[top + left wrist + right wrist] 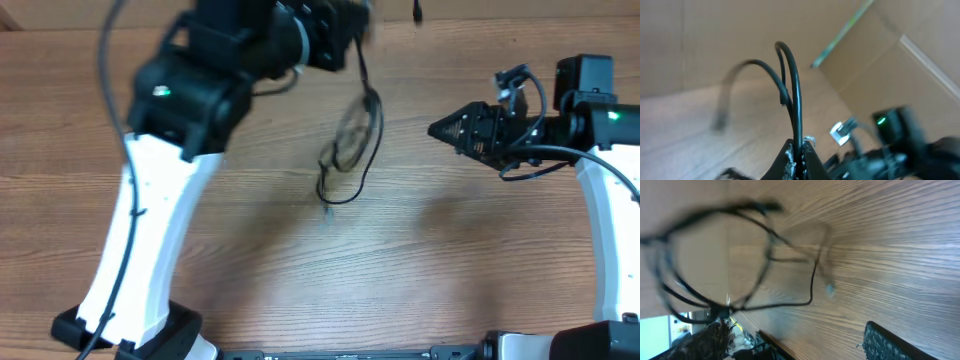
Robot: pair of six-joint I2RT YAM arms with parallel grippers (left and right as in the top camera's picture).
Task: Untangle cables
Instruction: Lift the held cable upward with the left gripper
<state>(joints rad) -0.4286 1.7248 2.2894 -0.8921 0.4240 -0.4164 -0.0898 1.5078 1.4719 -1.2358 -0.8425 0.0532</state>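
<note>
My left gripper (345,45) is raised at the far side of the table and shut on the cables (355,135), a tangle of thin black loops that hangs from it down to the wood. In the left wrist view the jaws (801,150) pinch a black strand (795,85) that arches above them. A pale tip (325,212) dangles lowest. My right gripper (437,130) is to the right of the bundle, apart from it, open and empty. The right wrist view shows the looped bundle (765,255) ahead, its pale tip (830,289) and both fingers (900,342).
The wooden table (450,260) fills the overhead view. A short black cord end (416,12) shows at the far edge. Cardboard walls (875,65) stand behind the table. The left arm's white base (140,260) is at the front left, the right arm's (610,230) at the right.
</note>
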